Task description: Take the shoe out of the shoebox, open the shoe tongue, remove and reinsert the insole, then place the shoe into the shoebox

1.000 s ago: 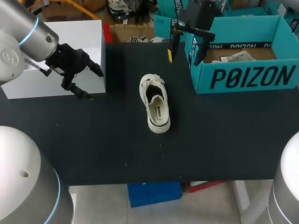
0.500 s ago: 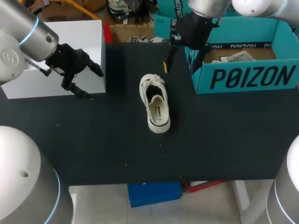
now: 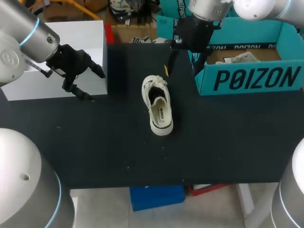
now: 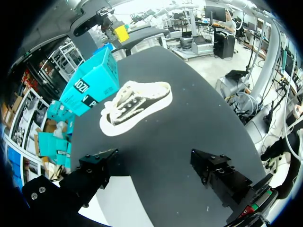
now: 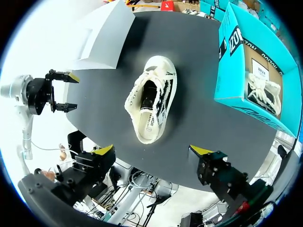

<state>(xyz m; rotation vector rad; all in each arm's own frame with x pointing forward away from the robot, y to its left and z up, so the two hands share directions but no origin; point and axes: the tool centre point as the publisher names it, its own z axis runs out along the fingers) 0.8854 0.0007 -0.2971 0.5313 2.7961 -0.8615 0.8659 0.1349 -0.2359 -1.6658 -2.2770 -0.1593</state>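
Out of the shoebox (image 3: pixel 247 78) already, by the look of it: one white shoe (image 3: pixel 158 105) lying sole-down on the black table (image 3: pixel 118 152), opening upward, laces loosely threaded. Lies straight ahead of the right gripper (image 3: pixel 183 64), centred on the gap between its jaws and well apart from both, with its long sides facing the two fingers. Nothing held there; jaws spread wide. Off to one side of those jaws, the shoebox, with a second shoe (image 5: pixel 262 92) resting inside on paper.

Over by the white block (image 3: pixel 71 52), the left gripper (image 3: pixel 90 84): likewise gaping and empty, with the shoe well ahead of its jaws and turned side-on to them.

Judged to be at the start of the tongue step: taking-out looks finished, insole seemingly in place under the dark opening. Hard to say from these views whether the tongue is folded back at all; appears to lie flat beneath the laces.

Calls next for bringing the right jaws down over the laced front, narrowing them enough to pinch the tongue's free edge, then drawing it forward toward the toe to widen the opening. Probably also worth moving the left jaws in from the block to steady the heel, since a light shoe may slide or tip when pulled. Needs care not to snag a lace instead of the tongue.
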